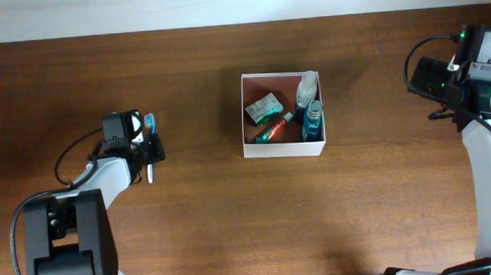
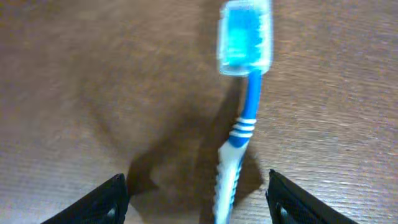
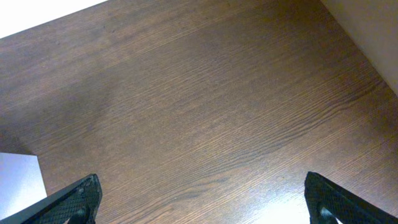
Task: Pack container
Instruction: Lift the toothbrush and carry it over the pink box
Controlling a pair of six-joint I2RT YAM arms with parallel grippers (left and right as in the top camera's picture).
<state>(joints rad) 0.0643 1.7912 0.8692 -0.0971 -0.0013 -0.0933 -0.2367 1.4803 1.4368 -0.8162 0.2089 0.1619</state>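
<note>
The container (image 1: 284, 149) is a square white box with a reddish-brown inside, at the table's middle. It holds a green-and-white packet (image 1: 263, 109), a red tube (image 1: 272, 133), a clear bottle (image 1: 308, 89) and a blue bottle (image 1: 312, 122). A blue-and-white toothbrush (image 2: 240, 140) with a clear cap on its head lies on the table at the left (image 1: 149, 121). My left gripper (image 2: 198, 200) is open, low over the table, with the toothbrush handle between its fingers (image 1: 149, 148). My right gripper (image 3: 202, 199) is open and empty, at the far right (image 1: 432, 81).
The table is dark brown wood. A white corner (image 3: 18, 179), seemingly of the container, shows at the left edge of the right wrist view. The table's back edge meets a pale wall (image 1: 222, 4).
</note>
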